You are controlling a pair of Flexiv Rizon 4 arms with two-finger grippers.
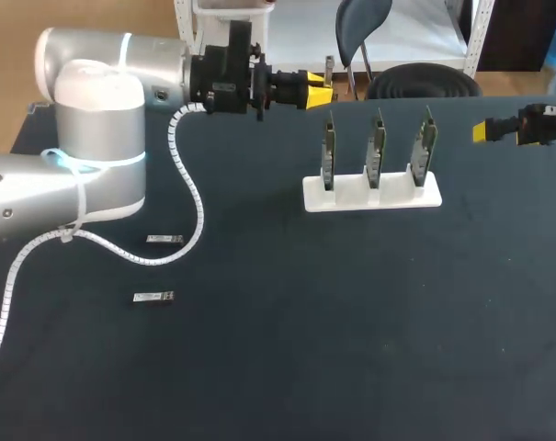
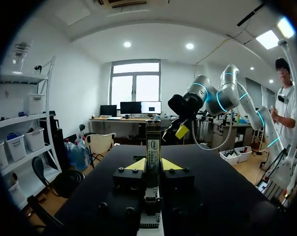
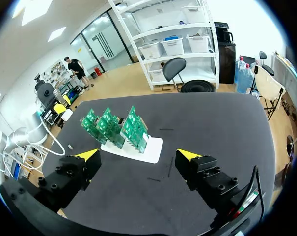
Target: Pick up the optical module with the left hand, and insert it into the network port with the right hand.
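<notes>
One slim metal optical module stands upright, clamped between the closed yellow-tipped fingers of the left gripper, over the far side of the dark bench. Two spare modules lie near that arm. The pick-up looks done, so the handover is the step in hand. The right gripper hovers with its fingers spread wide and empty, well apart from the left. Next, I judge, it must take the module and line it up with a port on the green circuit boards in their white stand.

Optical module upright (in left jaws)
</notes>
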